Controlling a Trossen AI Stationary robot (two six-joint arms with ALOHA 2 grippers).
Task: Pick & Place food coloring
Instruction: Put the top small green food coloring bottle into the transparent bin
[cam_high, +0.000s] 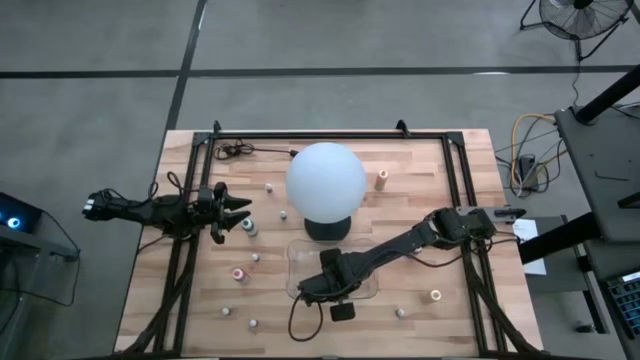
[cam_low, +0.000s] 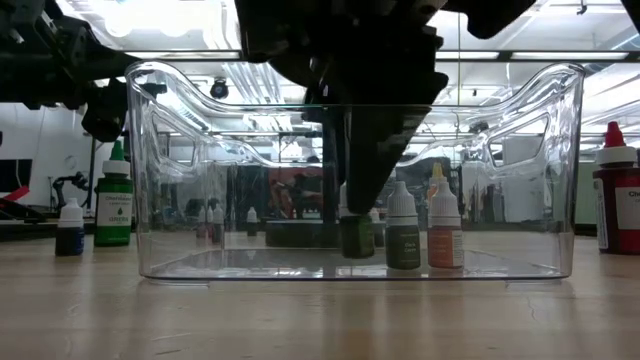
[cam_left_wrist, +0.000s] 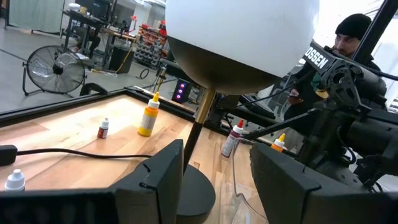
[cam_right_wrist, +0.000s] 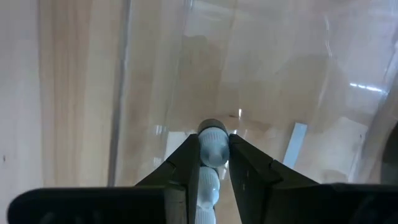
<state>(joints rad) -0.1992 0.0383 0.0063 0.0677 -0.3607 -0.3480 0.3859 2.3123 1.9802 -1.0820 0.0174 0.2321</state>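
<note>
White capital letters ending in "OSSEN" (cam_left_wrist: 316, 58) show on the dark body of the right arm in the left wrist view; the start of the word is hidden. Labels on the small bottles are too small to read.

The right gripper (cam_right_wrist: 213, 163) reaches down into the clear rectangular plastic tray (cam_low: 560, 170), which sits on the table in front of the lamp. Its two dark fingers (cam_right_wrist: 186, 163) are clenched on a small food coloring bottle with a ribbed whitish cap (cam_right_wrist: 212, 148), held over the tray floor. In the low view the same bottle's dark body (cam_low: 356, 236) hangs just above the tray bottom, beside two more bottles standing upright inside: a dark green one with a white cap (cam_low: 403, 228) and an orange one (cam_low: 444, 228).

The left gripper (cam_high: 232, 211) hovers at the left side of the table with its fingers (cam_left_wrist: 163, 174) parted, holding nothing.

The surface is a light wooden plank table (cam_high: 420, 200) framed by black rails. A lamp with a large white globe (cam_high: 325, 181) on a dark round base stands at its middle. Other tiny bottles lie scattered around: a teal one (cam_high: 250, 227) just beside the left gripper, a pink one (cam_high: 238, 273), a yellow-capped one (cam_high: 435, 296), and several whitish ones. A black cable (cam_left_wrist: 74, 154) runs across the wood.

Beyond the table the floor is grey concrete. A standing fan (cam_left_wrist: 55, 68), shelving and a person in a dark beanie (cam_left_wrist: 353, 28) show in the room behind.
</note>
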